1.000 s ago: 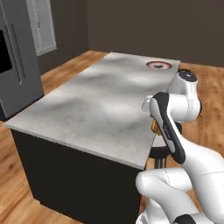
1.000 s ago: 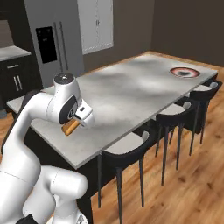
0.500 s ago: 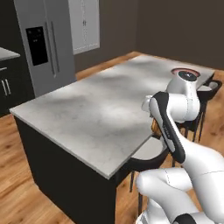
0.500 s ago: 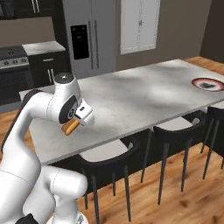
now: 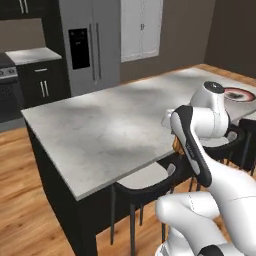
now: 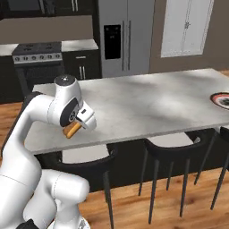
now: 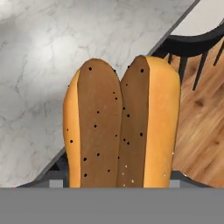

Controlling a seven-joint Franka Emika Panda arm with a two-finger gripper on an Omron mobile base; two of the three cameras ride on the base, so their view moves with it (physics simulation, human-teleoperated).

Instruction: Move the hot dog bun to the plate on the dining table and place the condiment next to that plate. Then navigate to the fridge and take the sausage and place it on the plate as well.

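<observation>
Our white, dark-jointed arm folds back on itself, elbow high, wrist bent down beside our own body. Our two-finger gripper point(image 6: 75, 127) is clamped on the tan-orange split hot dog bun point(image 7: 122, 127).

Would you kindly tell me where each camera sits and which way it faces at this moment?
Left base view: behind the arm's left, looking over the marble-topped dining table toward the tall grey fridge; white arm at lower right.
Right base view: behind its right, same table and fridge; arm at lower left, gripper holding the tan-orange hot dog bun.
Hand view: along the gripper, bun over the table edge.
Both base views share the patterned-rim plate.
</observation>
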